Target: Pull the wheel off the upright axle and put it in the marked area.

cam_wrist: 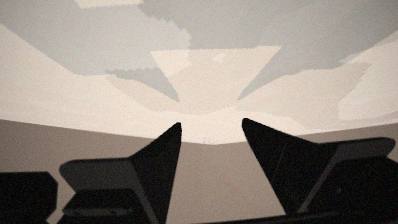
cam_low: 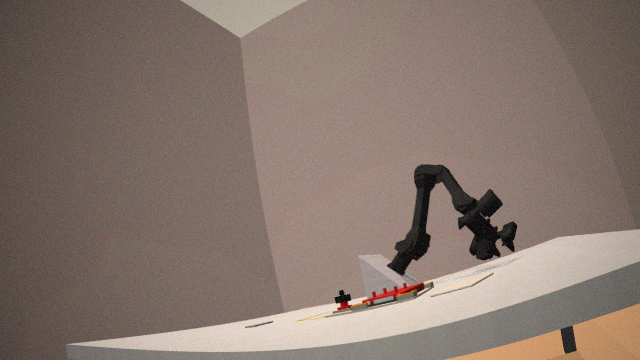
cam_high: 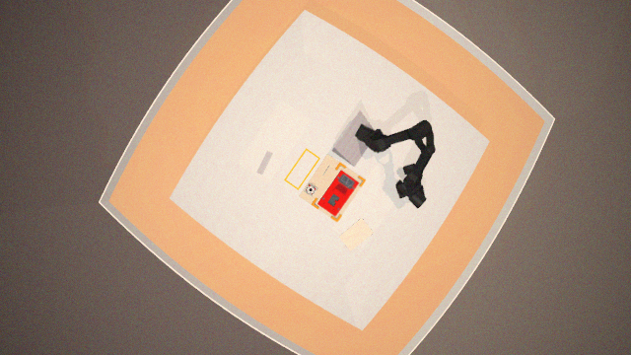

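The wheel [cam_high: 310, 189] [cam_low: 342, 298] is small and dark and sits on the upright axle, above a red base at the end of the pale board. The marked area is a yellow rectangle outline [cam_high: 309, 174] on the table, just beside the board and the wheel. My gripper [cam_low: 504, 251] [cam_wrist: 211, 124] is open with nothing between its fingers. It is low over the table on the far side of the red block from the wheel, well away from the wheel. In the top view its fingertips are hard to make out. The wrist view shows neither wheel nor marked area.
A red block [cam_high: 341, 188] [cam_low: 395, 291] with grey parts and upright pegs lies between orange corner brackets on the pale board. A grey wedge [cam_high: 351, 143] [cam_low: 374, 272] stands by the arm's base. A pale flat plate [cam_high: 356, 234] [cam_low: 462, 285] and a thin grey strip [cam_high: 264, 163] [cam_low: 259, 324] lie on the table.
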Tool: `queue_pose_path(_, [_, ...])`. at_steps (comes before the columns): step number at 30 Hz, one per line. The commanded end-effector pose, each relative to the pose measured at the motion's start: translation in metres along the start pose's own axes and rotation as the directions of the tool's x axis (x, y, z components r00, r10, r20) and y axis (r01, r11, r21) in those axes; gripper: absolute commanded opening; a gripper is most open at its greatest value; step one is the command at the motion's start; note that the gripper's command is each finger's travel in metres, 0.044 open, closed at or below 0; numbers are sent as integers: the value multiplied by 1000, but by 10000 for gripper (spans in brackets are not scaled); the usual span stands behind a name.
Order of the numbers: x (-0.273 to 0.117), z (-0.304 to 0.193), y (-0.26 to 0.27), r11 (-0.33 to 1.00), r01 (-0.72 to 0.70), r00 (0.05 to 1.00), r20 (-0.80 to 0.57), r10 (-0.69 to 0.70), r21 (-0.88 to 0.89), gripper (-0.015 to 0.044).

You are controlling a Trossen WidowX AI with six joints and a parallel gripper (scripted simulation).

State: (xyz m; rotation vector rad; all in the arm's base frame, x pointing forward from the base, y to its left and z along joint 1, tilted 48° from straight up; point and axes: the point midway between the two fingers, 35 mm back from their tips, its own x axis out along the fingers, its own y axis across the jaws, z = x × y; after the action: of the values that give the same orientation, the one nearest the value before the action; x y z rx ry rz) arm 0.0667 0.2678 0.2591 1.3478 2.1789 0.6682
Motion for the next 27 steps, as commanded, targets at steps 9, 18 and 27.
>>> queue_pose_path(9, [-52, 66, 52, 982, -169, 944, 274, 186, -84, 300])
queue_pose_path(18, [-93, 111, 72, 972, -231, 876, 423, 230, -49, 300])
queue_pose_path(27, [-147, 164, 79, 957, -286, 795, 569, 210, 45, 300])
